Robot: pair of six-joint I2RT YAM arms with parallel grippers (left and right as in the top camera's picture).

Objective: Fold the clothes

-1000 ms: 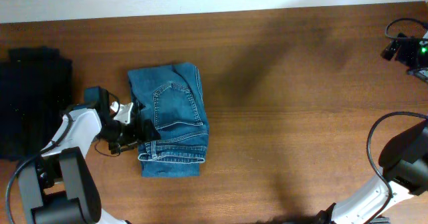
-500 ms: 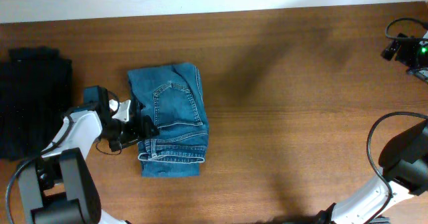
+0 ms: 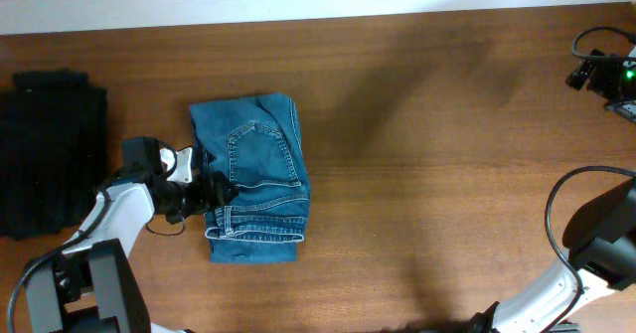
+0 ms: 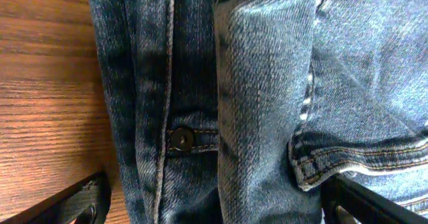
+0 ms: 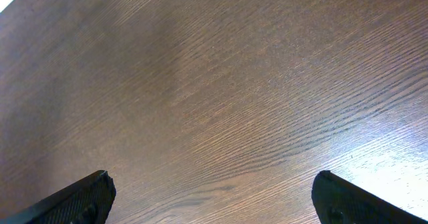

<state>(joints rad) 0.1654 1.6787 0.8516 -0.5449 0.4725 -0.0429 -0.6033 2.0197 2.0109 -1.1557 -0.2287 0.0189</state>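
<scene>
1. Since a second ago the left arm has eased back slightly; the jeans (image 3: 253, 174) lie folded left of centre on the desk (image 3: 447, 174), unshifted.
2. Left fingers (image 4: 80, 200) are spread wide over the waistband; right fingers (image 5: 80, 196) are spread over bare wood.
3. Risk, I'd say: a finger snagging a layer drags the fold open.
4. Smooth brown wood; black fabric pile (image 3: 50, 154) far left.

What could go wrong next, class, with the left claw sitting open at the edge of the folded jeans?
1. The left claw is open across several stacked layers of the jeans, near the button. Closing might catch only some layers and pull the fold apart.
2. The jeans lie loose on the smooth table; a sideways tug could drag the whole bundle towards the black pile instead of folding it.
</scene>
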